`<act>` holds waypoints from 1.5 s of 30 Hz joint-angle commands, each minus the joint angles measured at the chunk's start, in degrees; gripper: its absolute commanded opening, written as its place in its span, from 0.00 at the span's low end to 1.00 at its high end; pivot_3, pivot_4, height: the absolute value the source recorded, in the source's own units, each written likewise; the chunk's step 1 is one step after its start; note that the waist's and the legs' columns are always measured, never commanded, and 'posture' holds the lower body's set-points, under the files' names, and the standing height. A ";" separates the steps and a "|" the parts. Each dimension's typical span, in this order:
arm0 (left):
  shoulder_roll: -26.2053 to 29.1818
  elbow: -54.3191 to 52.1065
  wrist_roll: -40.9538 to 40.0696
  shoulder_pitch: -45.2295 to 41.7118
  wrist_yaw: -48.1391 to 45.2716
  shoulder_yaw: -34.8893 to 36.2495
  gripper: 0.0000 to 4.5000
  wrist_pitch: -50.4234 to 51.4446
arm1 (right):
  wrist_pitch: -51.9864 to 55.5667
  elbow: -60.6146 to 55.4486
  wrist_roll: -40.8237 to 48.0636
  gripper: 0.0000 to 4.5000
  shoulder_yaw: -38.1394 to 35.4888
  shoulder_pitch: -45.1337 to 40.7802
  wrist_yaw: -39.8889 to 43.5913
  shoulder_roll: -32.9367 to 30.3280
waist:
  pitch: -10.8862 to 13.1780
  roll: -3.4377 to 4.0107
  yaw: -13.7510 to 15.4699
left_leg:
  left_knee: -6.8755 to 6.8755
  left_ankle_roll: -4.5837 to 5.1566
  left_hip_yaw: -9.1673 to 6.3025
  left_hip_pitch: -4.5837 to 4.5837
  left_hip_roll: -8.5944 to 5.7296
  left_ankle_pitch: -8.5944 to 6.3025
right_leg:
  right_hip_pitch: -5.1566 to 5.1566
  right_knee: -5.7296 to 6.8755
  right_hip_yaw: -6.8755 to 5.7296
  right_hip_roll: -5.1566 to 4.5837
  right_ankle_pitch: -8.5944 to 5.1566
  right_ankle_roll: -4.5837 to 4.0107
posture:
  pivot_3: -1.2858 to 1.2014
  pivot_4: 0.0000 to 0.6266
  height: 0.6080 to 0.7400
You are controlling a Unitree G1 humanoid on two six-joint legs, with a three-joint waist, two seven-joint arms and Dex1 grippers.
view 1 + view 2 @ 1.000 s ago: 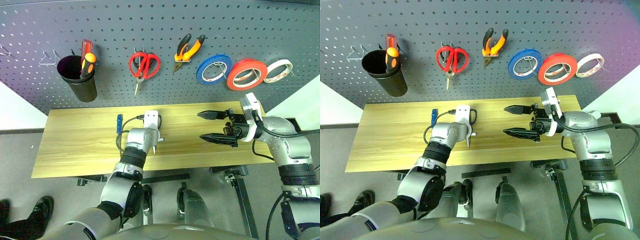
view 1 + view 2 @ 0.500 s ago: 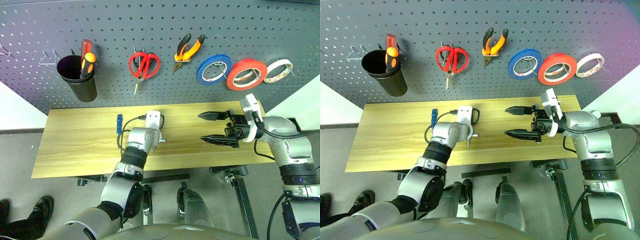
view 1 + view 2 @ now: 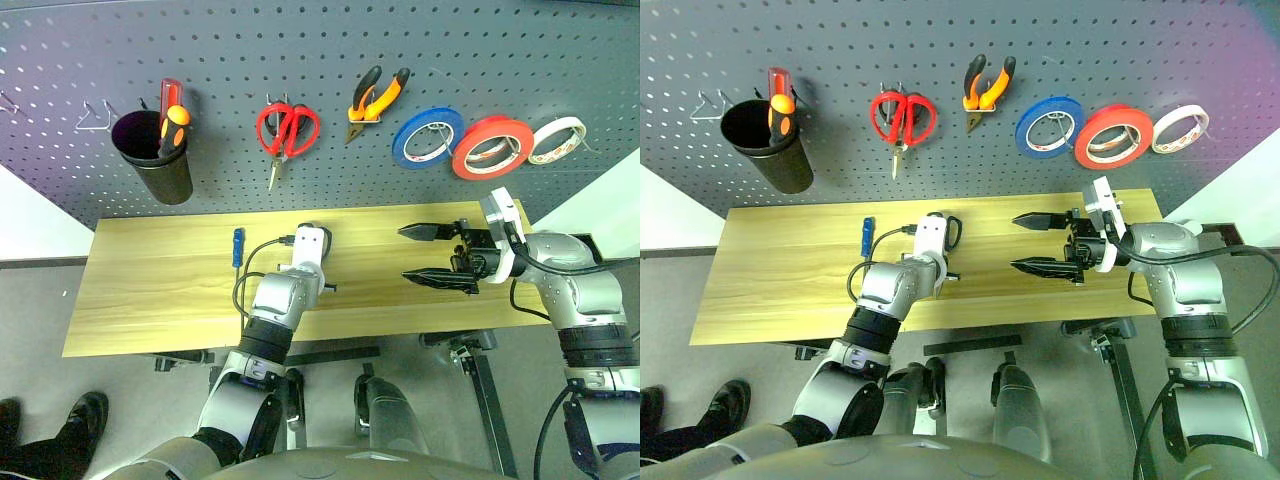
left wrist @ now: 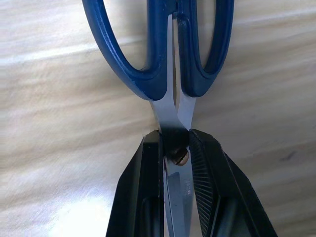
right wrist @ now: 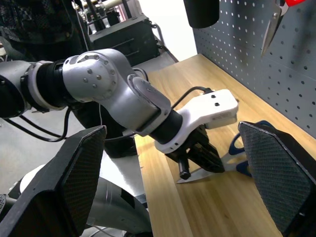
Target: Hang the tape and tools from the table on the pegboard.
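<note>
The blue-handled scissors [image 4: 168, 54] are clamped at their pivot between the two black fingers [image 4: 143, 197] of the left hand [image 4: 177, 148], with the blades running back between the fingers and the handle loops lying on the bench [image 3: 150, 290]. Seen from the right wrist, the scissors lie flat on the bench near its pegboard edge. The right hand [image 3: 432, 255] is held above the bench to the right of the scissors, its fingers spread wide and nothing gripped between them. A slim blue-handled screwdriver [image 3: 238, 246] lies on the bench to the left of the scissors, well apart from both hands. On the pegboard [image 3: 330, 40] behind the bench, the red tape [image 3: 491, 147] is hung between a blue roll [image 3: 427, 138] and a whitish roll [image 3: 557, 141], and the orange-and-black pliers [image 3: 377, 95] are hung beside red-handled scissors [image 3: 287, 131].
</note>
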 commanded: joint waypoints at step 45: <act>-5.60 19.21 -0.30 -12.03 6.35 6.80 0.67 3.56 | -1.26 -0.46 0.18 1.00 -1.20 -1.11 -1.02 0.40 | 0.00 0.01 -0.04 | 0.03 0.02 0.03 0.01 -0.08 -0.01 | 0.04 0.02 -0.09 -0.04 0.06 0.10 | 0.42 0.47 1.00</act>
